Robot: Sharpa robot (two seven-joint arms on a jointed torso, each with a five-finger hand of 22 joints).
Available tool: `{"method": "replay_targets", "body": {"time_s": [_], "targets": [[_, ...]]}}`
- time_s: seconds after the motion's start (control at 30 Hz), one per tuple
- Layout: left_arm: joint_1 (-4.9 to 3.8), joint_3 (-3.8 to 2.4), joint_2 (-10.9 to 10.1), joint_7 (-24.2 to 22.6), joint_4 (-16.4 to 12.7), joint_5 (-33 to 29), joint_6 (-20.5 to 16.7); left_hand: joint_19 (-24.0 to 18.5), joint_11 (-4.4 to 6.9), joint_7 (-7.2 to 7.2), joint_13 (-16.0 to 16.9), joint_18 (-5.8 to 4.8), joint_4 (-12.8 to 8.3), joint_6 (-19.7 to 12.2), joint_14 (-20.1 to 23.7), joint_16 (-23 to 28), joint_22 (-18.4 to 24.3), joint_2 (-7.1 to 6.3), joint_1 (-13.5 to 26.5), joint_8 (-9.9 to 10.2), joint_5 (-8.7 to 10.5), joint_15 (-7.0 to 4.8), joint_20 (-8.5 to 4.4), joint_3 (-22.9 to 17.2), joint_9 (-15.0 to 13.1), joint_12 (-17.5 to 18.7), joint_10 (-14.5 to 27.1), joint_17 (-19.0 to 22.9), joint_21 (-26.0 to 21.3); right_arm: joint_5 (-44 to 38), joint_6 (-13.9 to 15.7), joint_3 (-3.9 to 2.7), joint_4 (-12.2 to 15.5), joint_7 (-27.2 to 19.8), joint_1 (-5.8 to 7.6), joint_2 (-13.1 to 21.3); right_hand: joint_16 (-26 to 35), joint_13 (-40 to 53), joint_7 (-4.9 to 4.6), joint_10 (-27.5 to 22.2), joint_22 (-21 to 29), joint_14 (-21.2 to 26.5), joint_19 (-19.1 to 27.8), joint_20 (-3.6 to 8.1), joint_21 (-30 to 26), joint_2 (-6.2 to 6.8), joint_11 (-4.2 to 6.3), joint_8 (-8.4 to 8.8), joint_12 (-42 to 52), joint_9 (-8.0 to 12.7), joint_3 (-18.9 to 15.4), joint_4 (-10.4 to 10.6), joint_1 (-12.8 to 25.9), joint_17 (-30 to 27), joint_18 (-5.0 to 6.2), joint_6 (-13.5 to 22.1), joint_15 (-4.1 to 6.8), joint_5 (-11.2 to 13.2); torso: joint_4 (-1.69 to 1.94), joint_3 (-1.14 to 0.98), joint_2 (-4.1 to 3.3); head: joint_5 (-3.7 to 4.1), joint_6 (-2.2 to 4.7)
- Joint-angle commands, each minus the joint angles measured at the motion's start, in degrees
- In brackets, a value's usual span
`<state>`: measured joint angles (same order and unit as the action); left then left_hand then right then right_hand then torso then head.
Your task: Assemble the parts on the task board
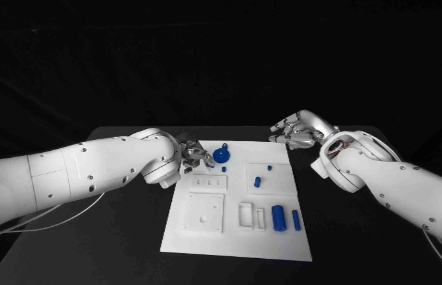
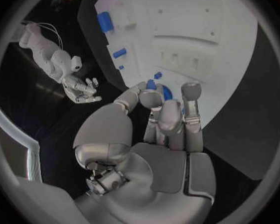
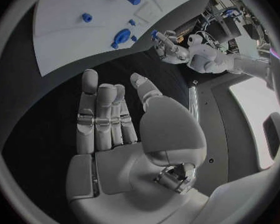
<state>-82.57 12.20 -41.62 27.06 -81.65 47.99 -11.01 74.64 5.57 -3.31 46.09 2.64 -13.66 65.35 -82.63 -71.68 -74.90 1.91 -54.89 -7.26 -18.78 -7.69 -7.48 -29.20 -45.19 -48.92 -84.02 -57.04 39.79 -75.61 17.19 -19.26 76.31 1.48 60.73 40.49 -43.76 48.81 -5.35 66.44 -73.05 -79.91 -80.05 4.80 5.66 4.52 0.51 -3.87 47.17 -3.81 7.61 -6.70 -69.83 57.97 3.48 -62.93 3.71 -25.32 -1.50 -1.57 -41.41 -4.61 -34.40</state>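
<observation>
The white task board (image 1: 237, 234) lies in the middle of the black table. My left hand (image 1: 191, 156) hovers over the board's far left corner, fingers curled, and pinches a small blue part (image 2: 151, 84) at its fingertips. Just beyond those fingers a round blue knob-like part (image 1: 221, 153) stands on the board, with a small blue peg (image 1: 224, 169) near it. My right hand (image 1: 296, 131) floats off the board's far right corner, its fingers (image 3: 96, 114) straight and close together, holding nothing.
More blue parts lie on the board: a thick cylinder (image 1: 278, 218) and a slimmer one (image 1: 296, 219) at the near right, a short piece (image 1: 258, 182) and a tiny peg (image 1: 269, 167) further back. White raised fixtures (image 1: 204, 212) sit at the near left.
</observation>
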Motion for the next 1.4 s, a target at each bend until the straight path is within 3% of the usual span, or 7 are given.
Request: {"method": "replay_targets", "body": {"time_s": [0.03,0.33,0.53,0.77,0.97,1.13,1.4], "targets": [[0.0,0.36,-1.0,2.0,-1.7,5.1,-1.7,0.3,0.48,6.43,0.2,0.55,1.2,7.5,-0.3,0.1,-2.1,-0.67,-0.4,-3.3,-0.14,0.0,-0.01,-1.8,-23.8,-0.3,-2.5,-0.1,0.1,1.2,0.4,-0.43,0.5,-0.2,0.19,0.3,-0.4,0.4,-0.04,-0.2,-0.4,0.0,-0.4,0.1,-0.4,0.06,-0.02,0.3,0.4,0.0,-0.5,0.6,0.2,0.0,0.17,0.3,0.21,-0.3,0.14,0.02,-0.11,-0.21,-0.44],[0.32,1.04,-2.1,2.5,-3.1,7.0,-2.4,0.4,0.43,6.52,0.1,0.89,1.5,8.4,-0.6,0.0,-2.2,-1.22,-0.7,-2.6,-0.38,0.14,0.47,-1.9,-24.6,-1.2,-2.5,-1.1,1.0,0.9,0.7,-1.05,1.3,0.1,1.07,0.4,-0.3,0.4,-0.08,-0.3,-0.8,0.1,-0.5,0.05,-0.9,0.2,-0.07,0.31,0.3,0.0,-1.0,1.1,0.1,-0.1,0.15,0.4,0.17,-1.0,0.07,-0.05,-0.08,-0.76,-1.09],[1.67,1.27,-1.4,2.6,-2.7,7.6,-3.1,0.3,0.27,6.49,-0.1,0.86,1.7,8.6,-0.6,0.0,-2.3,-1.02,-0.5,-2.3,-0.23,0.35,0.66,-1.9,-24.6,-1.3,-2.5,-1.3,1.3,0.6,0.8,-1.14,1.7,0.2,1.25,0.1,-0.3,0.3,-0.08,-0.3,-0.9,0.2,-0.5,0.04,-1.2,0.31,-0.06,0.3,0.3,0.0,-1.3,1.4,0.2,-0.2,0.13,0.5,0.16,-2.0,-0.04,-0.09,-0.11,-1.08,-1.38],[3.01,1.33,0.0,2.4,-1.2,7.8,-3.5,0.2,0.27,6.5,-0.3,0.95,1.8,8.7,-0.6,0.1,-2.2,-0.96,-0.5,-2.2,0.44,0.35,0.72,-1.7,-24.7,-1.3,-2.5,-1.2,1.2,0.3,0.6,-1.18,1.8,0.4,1.31,-0.3,-0.3,0.3,-0.05,-0.3,-1.0,0.2,-0.5,0.05,-1.3,0.31,-0.04,0.31,0.3,0.0,-1.4,1.6,0.0,-0.3,0.11,0.4,0.17,-2.2,0.01,-0.03,-0.08,-0.7,-1.78],[3.25,1.34,0.7,2.5,-0.3,7.9,-3.1,0.2,0.23,6.49,-0.6,0.97,2.0,8.7,-0.6,0.1,-2.2,-0.81,-0.5,-2.1,0.47,0.39,0.76,-1.7,-24.8,-1.2,-2.5,-1.2,1.2,-0.6,0.5,-1.18,2.1,0.6,1.37,-0.5,-0.3,0.3,-0.04,-0.3,-1.0,0.2,-0.5,0.05,-1.4,0.28,-0.04,0.29,0.3,0.0,-1.4,1.6,-0.1,-0.3,0.11,0.3,0.17,-2.2,-0.02,-0.12,-0.07,-0.61,-2.17],[3.31,1.36,1.7,2.6,0.5,7.8,-2.5,0.1,0.22,6.5,-0.6,0.98,2.2,8.8,-0.6,0.1,-2.2,-0.68,-0.3,-2.0,0.89,0.41,0.8,-1.6,-24.8,-1.3,-2.5,-1.2,1.2,-1.0,0.6,-1.18,2.3,0.7,1.4,-0.7,-0.3,0.3,-0.06,-0.3,-1.1,0.2,-0.5,0.06,-1.4,0.2,-0.05,0.31,0.3,0.0,-1.2,1.7,0.0,-0.4,0.11,0.4,0.18,-2.0,0.08,0.02,-0.08,-0.09,-2.44],[3.48,1.42,2.5,2.7,1.3,7.6,-1.5,0.1,0.2,6.48,-0.8,0.99,2.4,8.7,-0.6,0.2,-2.1,-0.56,-0.3,-2.0,1.29,0.42,0.81,-1.5,-24.8,-1.2,-2.5,-1.1,1.1,-1.4,0.5,-1.18,2.5,0.7,1.4,-0.8,-0.3,0.3,-0.13,-0.4,-1.2,0.2,-0.5,0.05,-1.5,0.33,-0.06,0.3,0.2,0.0,-0.6,1.5,-0.3,-0.4,0.12,0.6,0.15,-2.0,0.16,-0.02,-0.03,0.24,-2.61]]}}
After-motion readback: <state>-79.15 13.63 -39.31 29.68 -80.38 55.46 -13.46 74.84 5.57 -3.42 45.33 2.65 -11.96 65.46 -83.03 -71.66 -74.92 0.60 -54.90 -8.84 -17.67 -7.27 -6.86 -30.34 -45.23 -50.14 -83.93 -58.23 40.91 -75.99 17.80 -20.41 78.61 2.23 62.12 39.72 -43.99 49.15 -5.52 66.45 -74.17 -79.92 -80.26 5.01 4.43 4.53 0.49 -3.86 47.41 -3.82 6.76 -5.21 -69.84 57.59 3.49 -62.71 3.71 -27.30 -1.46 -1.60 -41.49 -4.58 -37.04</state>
